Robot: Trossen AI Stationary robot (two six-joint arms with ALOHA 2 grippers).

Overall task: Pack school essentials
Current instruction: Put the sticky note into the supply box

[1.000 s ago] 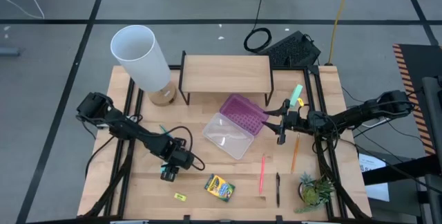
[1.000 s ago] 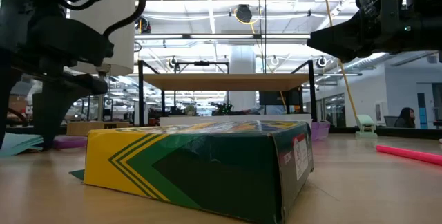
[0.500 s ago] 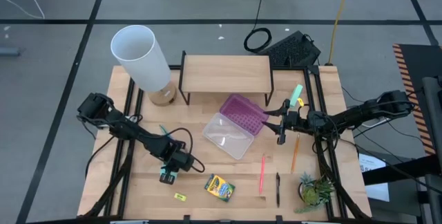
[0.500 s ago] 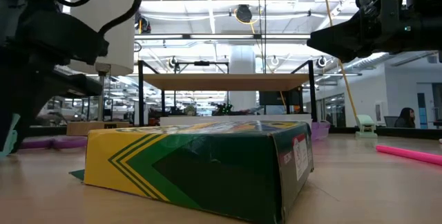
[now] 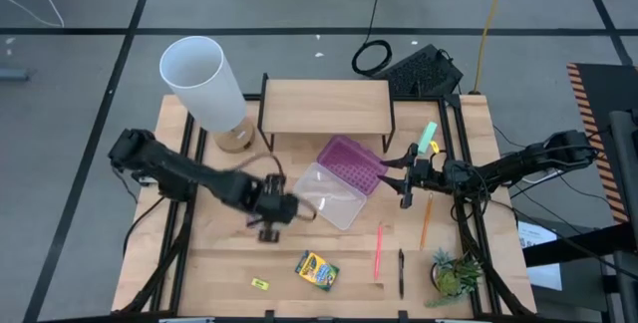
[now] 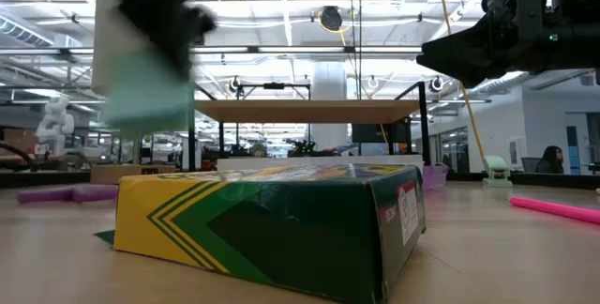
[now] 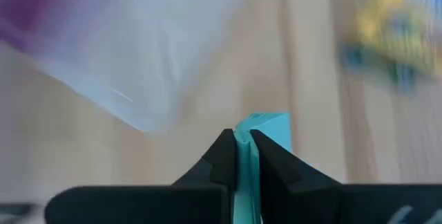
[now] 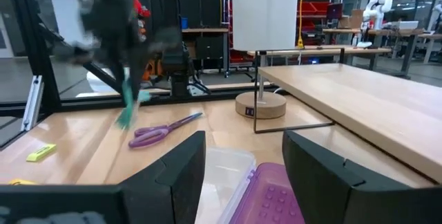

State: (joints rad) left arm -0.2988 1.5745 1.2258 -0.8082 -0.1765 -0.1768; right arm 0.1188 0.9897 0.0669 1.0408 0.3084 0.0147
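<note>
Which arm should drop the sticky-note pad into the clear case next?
The left. The left gripper is shut on the blue sticky-note pad, lifted just beside the clear case. The right gripper is open and empty, past the purple lid.

A: What's on my bench [image 5: 199,263] right now?

B: I see light wood planks. Toward the back stands a white lamp [image 5: 204,82] on a round wooden base, and beside it a low wooden shelf [image 5: 325,106] on black legs. Mid-bench lies the clear plastic case [image 5: 325,193] with its purple lid [image 5: 351,162] swung open.

A: And the front?

B: The yellow-green crayon box [image 5: 316,269] lies flat, with the tiny yellow piece [image 5: 259,283] just off to its left. Right of the box I have the pink pen [image 5: 378,250], the black pen [image 5: 401,272] and the orange pencil [image 5: 425,221], all apart. The small green potted plant [image 5: 455,274] sits at the front right corner. From the right wrist view, the purple-handled scissors [image 8: 161,130] lie flat on the wood.
</note>
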